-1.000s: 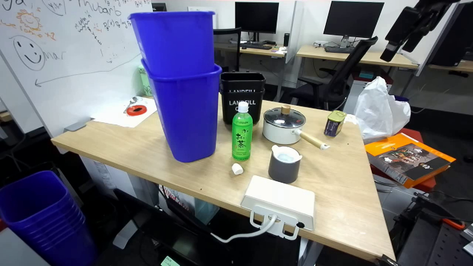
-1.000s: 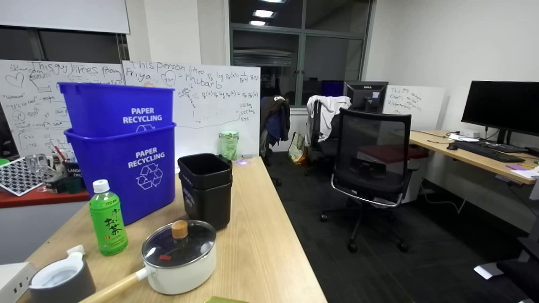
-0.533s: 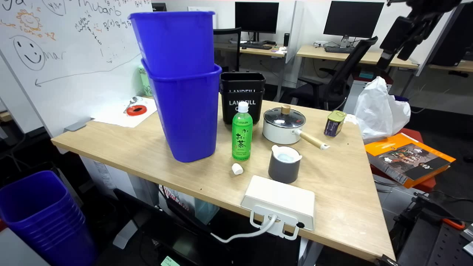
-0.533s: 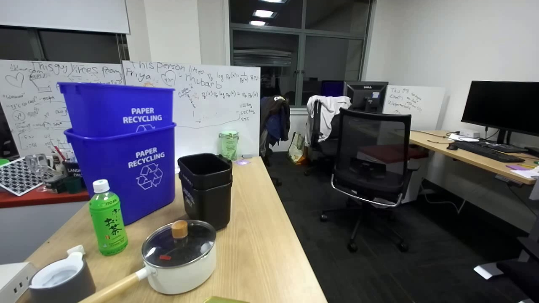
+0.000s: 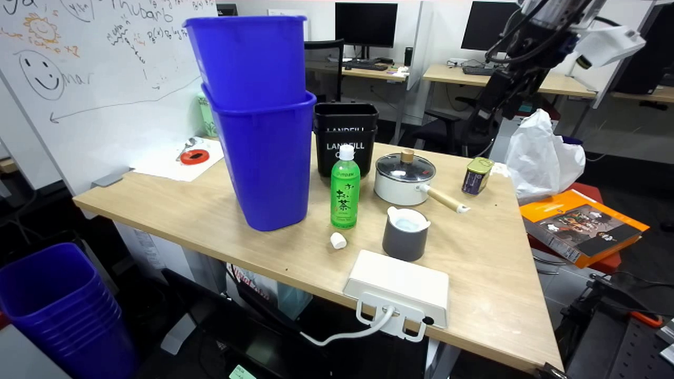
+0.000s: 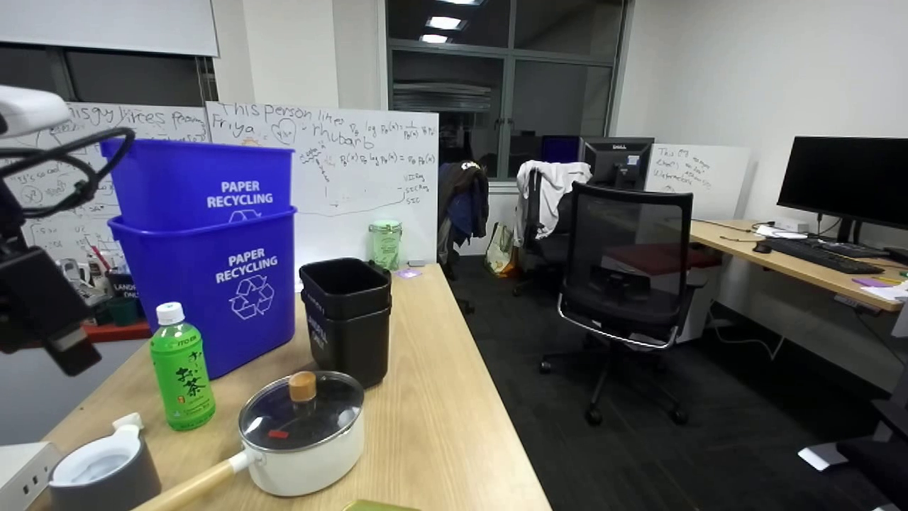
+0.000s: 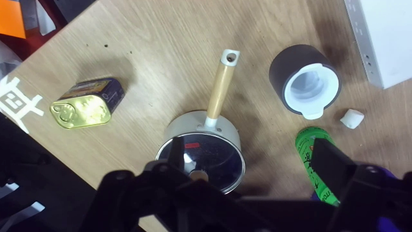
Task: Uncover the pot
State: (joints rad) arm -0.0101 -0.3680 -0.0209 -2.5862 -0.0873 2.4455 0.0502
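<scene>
The white pot stands on the table with a pale wooden stick handle. A dark glass lid with a wooden knob covers it. The pot, lid and knob also show in the exterior view from closer. My gripper is in the air, above the table and apart from the pot. It is also at the left edge in an exterior view. In the wrist view my gripper is open and empty. One finger overlaps the lid; the knob is partly hidden.
Stacked blue bins, black bins and a green bottle stand beside the pot. A grey cup, a white piece, a white box and a can are also on the table.
The arm has come further into view. My gripper has moved left and lower in an exterior view and has entered at the left edge elsewhere. The objects have not moved.
</scene>
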